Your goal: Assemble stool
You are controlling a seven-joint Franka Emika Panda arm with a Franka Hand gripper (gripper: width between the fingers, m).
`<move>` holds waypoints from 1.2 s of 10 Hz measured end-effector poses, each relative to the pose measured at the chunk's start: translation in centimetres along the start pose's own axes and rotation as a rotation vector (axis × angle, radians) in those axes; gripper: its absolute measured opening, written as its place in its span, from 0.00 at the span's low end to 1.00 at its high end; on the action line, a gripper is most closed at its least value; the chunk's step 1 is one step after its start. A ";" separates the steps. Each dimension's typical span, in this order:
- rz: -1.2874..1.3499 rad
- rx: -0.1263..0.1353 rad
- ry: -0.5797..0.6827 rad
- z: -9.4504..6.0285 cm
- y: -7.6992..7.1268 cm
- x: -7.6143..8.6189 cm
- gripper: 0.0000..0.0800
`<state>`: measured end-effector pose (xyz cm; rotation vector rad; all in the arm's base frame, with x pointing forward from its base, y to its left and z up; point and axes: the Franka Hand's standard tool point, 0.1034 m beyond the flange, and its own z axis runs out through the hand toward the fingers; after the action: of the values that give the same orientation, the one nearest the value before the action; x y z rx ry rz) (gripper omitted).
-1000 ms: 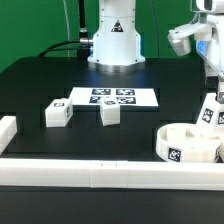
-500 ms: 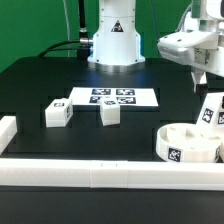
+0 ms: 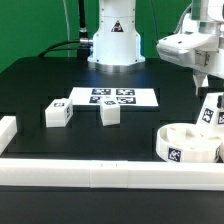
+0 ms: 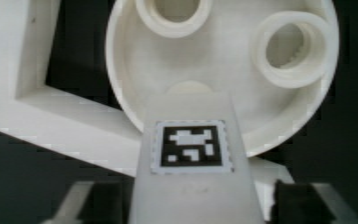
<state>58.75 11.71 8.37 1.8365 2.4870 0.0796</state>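
On the black counter (image 3: 40, 85) assembly is barely begun: one leg stands in the seat (image 3: 185, 145), two loose legs (image 3: 57, 113) wait, and the pincer (image 3: 199, 85) straddles the leg (image 3: 210, 108) in the seat, not yet clamped.

The claw (image 3: 202, 84) has come down over the upright leg (image 3: 211, 110) in the seat (image 3: 185, 150). Its jaws, wide before, are drawing in toward the leg's sides.
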 end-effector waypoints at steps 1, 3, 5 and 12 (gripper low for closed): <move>0.000 0.000 0.000 0.0 0.0 0.0 0.42; 0.020 0.000 0.000 0.0 0.0 -0.1 0.42; 0.056 0.000 0.000 0.0 0.0 -0.1 0.42; 0.686 0.080 0.001 0.0 -0.4 -0.5 0.42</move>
<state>58.50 11.16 8.30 2.6228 1.7629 0.0037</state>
